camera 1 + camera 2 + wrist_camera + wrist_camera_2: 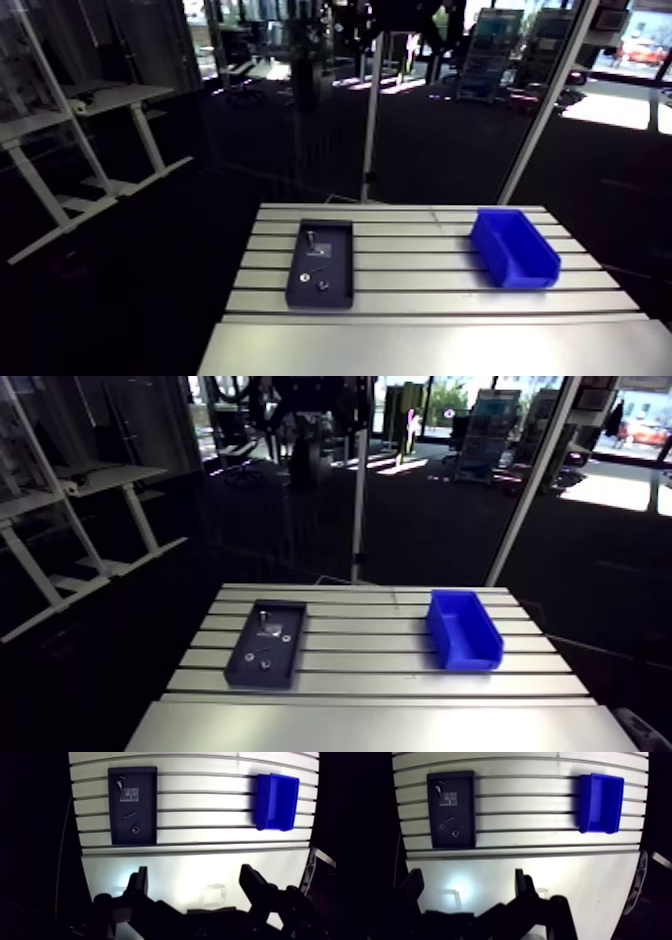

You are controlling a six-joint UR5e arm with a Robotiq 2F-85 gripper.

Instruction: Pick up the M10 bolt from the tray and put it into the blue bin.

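Gripper (pixel 195 879) open, its two dark fingers (pixel 141 883) set wide apart with nothing between them, hanging over the smooth near strip of the worktop (pixel 200 859). Ahead of it, on the slotted part and off to the left finger's side, lies the dark tray (pixel 147 807), a long rectangle with its long side running away from the gripper. The bolt (pixel 121 788) sits in the tray's far end, near the far left corner, just beside a pale patch on the tray floor. It shows as a short, bright metal piece. Its long axis runs roughly along the tray's length, with the brighter end toward the far rim. Which end is the head is too small to tell, and so is whether it lies flat or leans. Nearer the gripper in the same tray are a thin sliver (pixel 129 815) lying slantwise and a small ring (pixel 135 829), both apart from the bolt. The blue bin (pixel 276 794) stands well apart from the tray on the right side of the worktop, open side up.
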